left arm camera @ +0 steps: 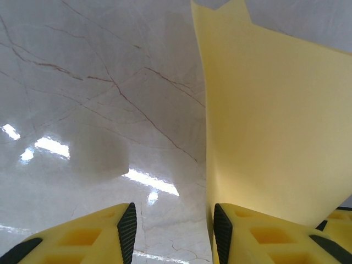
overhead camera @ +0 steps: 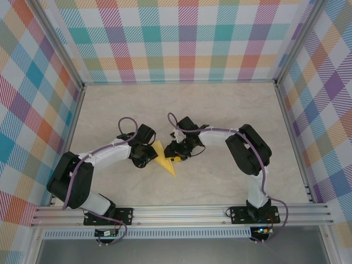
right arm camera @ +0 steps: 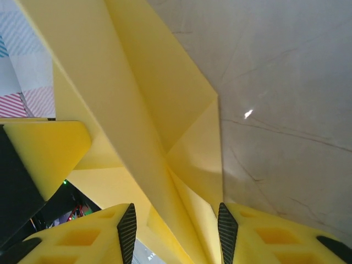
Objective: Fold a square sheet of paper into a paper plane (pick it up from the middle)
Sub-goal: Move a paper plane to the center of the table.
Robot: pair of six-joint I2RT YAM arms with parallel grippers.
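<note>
The square sheet of paper (overhead camera: 166,164) is bright yellow and partly folded into a pointed, creased shape. It sits between the two grippers at mid-table, with its tip pointing toward the near edge. My left gripper (overhead camera: 147,158) is at its left side. In the left wrist view the paper (left arm camera: 275,126) rises just beside the right fingertip, and the left gripper (left arm camera: 175,231) stands open over bare table. My right gripper (overhead camera: 177,154) is at its right side. In the right wrist view the paper's folded ridges (right arm camera: 137,93) run between the parted jaws of the right gripper (right arm camera: 176,231), with a gap at the left pad.
The marble-patterned tabletop (overhead camera: 236,115) is enclosed by plaid walls (overhead camera: 181,38) at the back and both sides. An aluminium rail (overhead camera: 181,213) carrying the arm bases runs along the near edge. One yellow finger (right arm camera: 44,148) of the left gripper lies against the paper in the right wrist view.
</note>
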